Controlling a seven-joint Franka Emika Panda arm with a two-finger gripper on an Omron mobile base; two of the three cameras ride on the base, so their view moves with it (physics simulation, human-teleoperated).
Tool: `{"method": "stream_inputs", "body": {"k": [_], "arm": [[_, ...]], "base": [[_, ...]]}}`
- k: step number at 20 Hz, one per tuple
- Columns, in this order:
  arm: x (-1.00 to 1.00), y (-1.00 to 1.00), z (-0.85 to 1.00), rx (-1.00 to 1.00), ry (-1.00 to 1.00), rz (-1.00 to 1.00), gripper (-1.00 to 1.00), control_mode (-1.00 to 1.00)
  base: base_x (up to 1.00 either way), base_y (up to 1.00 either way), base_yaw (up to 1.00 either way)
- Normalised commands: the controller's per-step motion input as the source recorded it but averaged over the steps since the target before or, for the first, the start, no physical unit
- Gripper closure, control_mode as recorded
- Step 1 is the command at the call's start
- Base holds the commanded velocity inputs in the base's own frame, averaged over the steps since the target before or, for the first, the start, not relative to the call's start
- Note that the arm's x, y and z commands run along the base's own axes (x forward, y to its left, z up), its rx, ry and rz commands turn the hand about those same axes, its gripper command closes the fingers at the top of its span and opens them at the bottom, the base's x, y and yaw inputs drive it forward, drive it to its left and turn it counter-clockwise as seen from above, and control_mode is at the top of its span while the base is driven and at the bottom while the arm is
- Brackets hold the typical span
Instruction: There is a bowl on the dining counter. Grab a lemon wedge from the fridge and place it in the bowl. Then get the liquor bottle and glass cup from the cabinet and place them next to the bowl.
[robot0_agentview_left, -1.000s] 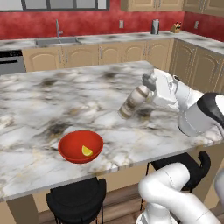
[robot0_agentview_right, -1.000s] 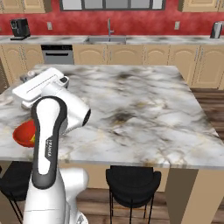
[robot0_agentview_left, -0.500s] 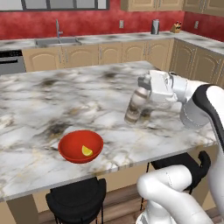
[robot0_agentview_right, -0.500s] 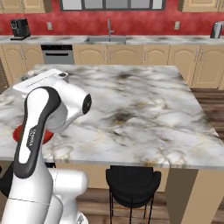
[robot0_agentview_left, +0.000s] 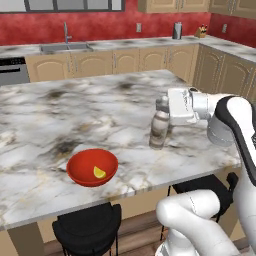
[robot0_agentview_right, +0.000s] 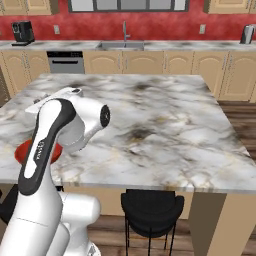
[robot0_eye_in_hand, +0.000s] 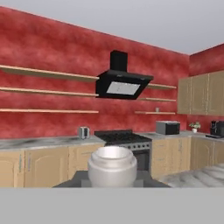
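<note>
The liquor bottle (robot0_agentview_left: 160, 129) is held upright over the marble dining counter (robot0_agentview_left: 75, 115), right of the red bowl (robot0_agentview_left: 92, 167). My gripper (robot0_agentview_left: 163, 106) reaches in from the right and is shut on the bottle's neck. I cannot tell whether the bottle's base rests on the marble. A yellow lemon wedge (robot0_agentview_left: 99, 173) lies inside the bowl. In the right base view my arm hides most of the bowl (robot0_agentview_right: 21, 150). The hand view shows the bottle's whitish top (robot0_eye_in_hand: 112, 167) at the bottom, and the wooden cabinet shelves (robot0_eye_in_hand: 48, 92) on the far red wall. The glass cup and fridge are out of view.
Black stools (robot0_agentview_left: 87, 232) stand under the counter's near edge. Wall counters with a sink (robot0_agentview_left: 65, 48) run along the back. A stove with a black hood (robot0_eye_in_hand: 122, 83) and a small grey canister (robot0_eye_in_hand: 83, 132) lie ahead of the hand.
The bottle has swung from tilted to upright and come down toward the counter, moving slightly right. The gripper stays shut on it.
</note>
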Motion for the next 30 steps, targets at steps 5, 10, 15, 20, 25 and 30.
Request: {"method": "stream_inputs", "body": {"k": [5,10,15,20,25,30], "arm": [[0.38,-0.06,-0.67,-0.09,-0.02,0.12,1.00,-1.00],[0.46,-0.04,-0.66,-0.05,-0.02,0.14,1.00,-1.00],[0.47,-0.04,-0.66,-0.04,-0.05,0.13,1.00,-1.00],[0.49,-0.02,-0.57,-0.04,-0.05,0.11,1.00,-1.00],[0.48,0.00,-0.36,-0.02,-0.06,0.06,1.00,-1.00],[0.54,0.00,-0.26,0.00,0.00,0.02,1.00,-1.00]], "base": [[0.00,0.00,0.00],[0.00,0.00,0.00],[0.00,0.00,0.00],[0.00,0.00,0.00],[0.00,0.00,0.00],[0.00,0.00,0.00]]}}
